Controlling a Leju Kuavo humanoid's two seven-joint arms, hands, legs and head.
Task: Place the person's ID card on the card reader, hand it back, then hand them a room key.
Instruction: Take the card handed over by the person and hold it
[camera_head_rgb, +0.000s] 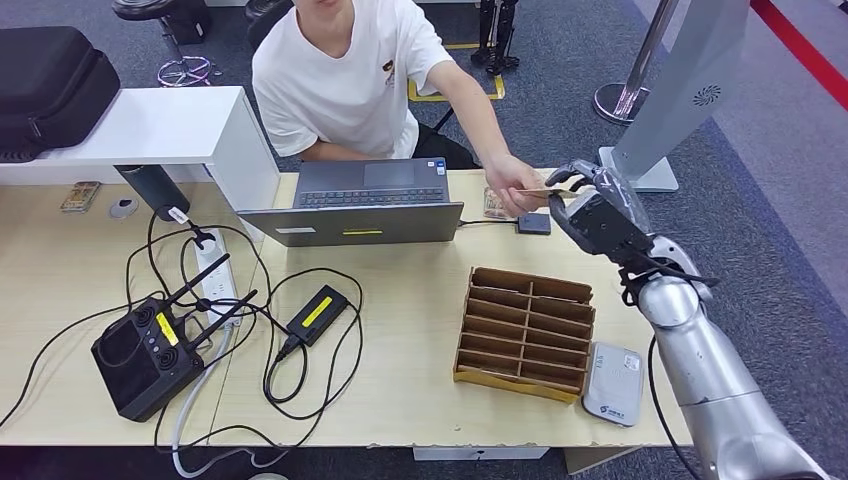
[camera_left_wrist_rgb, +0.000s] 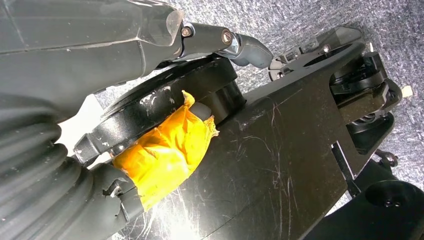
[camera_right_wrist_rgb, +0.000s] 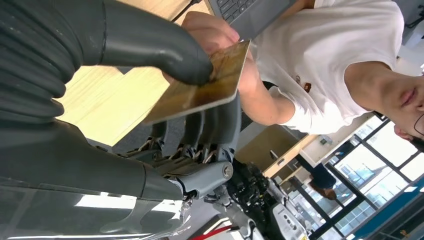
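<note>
In the head view the right hand (camera_head_rgb: 597, 213) is raised over the far right part of the table (camera_head_rgb: 420, 390), its fingers reaching toward a person's hand (camera_head_rgb: 518, 187) that stretches in from behind a laptop (camera_head_rgb: 368, 203). A thin card (camera_head_rgb: 549, 190) lies edge-on between the two hands, touching both. Just beneath it on the table sits a small dark reader (camera_head_rgb: 534, 223), with another card (camera_head_rgb: 494, 204) lying beside it to the left. Nearer, a brown slotted tray (camera_head_rgb: 526, 333) stands in the middle right, and a grey device (camera_head_rgb: 614, 383) lies just right of it at the near edge. On the left are a black controller (camera_head_rgb: 145, 355) and loose cables (camera_head_rgb: 290, 360). In the left wrist view the left hand (camera_left_wrist_rgb: 150, 30) hangs beside dark parts; its fingers are too little seen to tell whether they are open or closed. In the right wrist view the right hand (camera_right_wrist_rgb: 165, 100) pinches the card (camera_right_wrist_rgb: 205, 85): the thumb (camera_right_wrist_rgb: 160, 50) presses on one face, the darker fingers (camera_right_wrist_rgb: 210, 125) back the other, and the person's hand (camera_right_wrist_rgb: 212, 32) holds the far corner.
</note>
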